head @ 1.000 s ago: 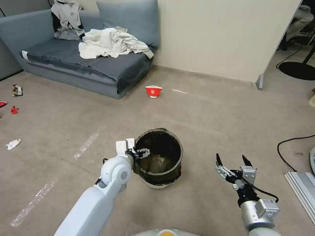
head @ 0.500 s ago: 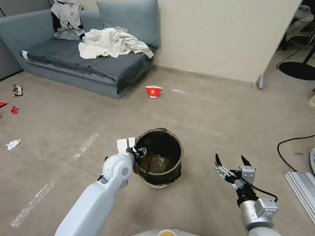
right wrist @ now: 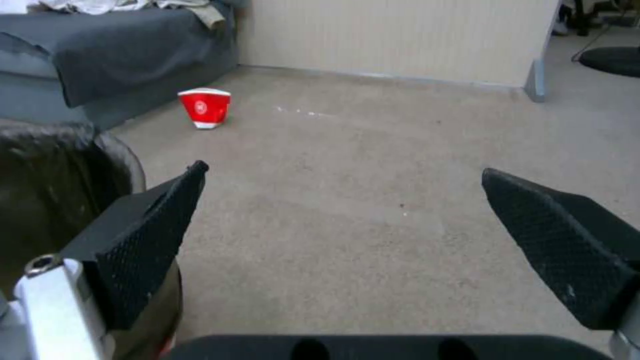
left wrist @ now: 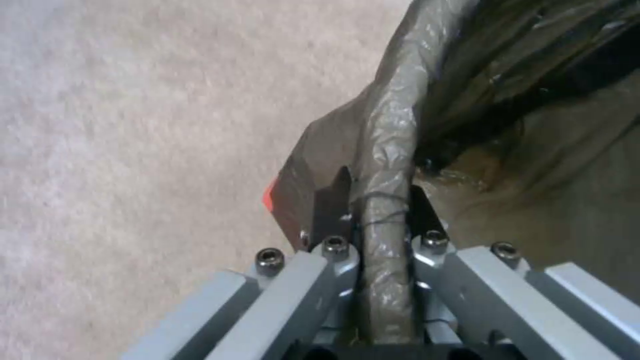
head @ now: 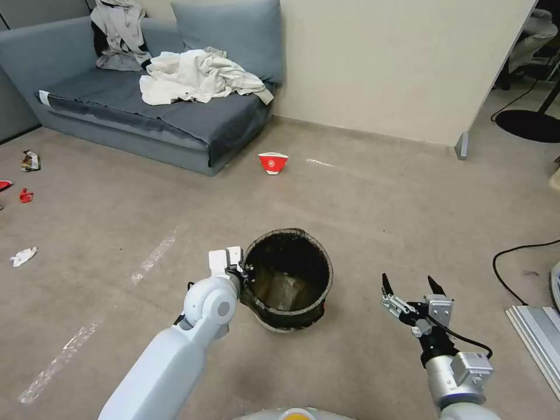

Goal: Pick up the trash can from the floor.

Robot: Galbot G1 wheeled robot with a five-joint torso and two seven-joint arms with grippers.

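The trash can [head: 290, 281], a round bin lined with a dark bag folded over its rim, is tilted with its mouth towards me on the beige floor [head: 379, 204]. My left gripper [head: 245, 273] is shut on its near left rim. In the left wrist view the two fingers [left wrist: 337, 192] pinch the bag-covered rim of the trash can [left wrist: 390, 150] from both sides. My right gripper [head: 411, 287] hangs open to the can's right, apart from it. In the right wrist view that gripper [right wrist: 343, 172] holds nothing, and the trash can [right wrist: 60, 170] stands beside its one finger.
A red-and-white paper cup [head: 273, 162] sits on the floor beyond the can, near a grey sofa [head: 146, 116] heaped with cloths. Litter scraps [head: 23, 255] lie far left. A black cable [head: 513, 256] and a pale board [head: 539, 332] are at the right.
My left gripper has shut on the can's rim. The can has tipped and shifted slightly right, and only a thin strip of its white base still shows. The right arm has barely moved.
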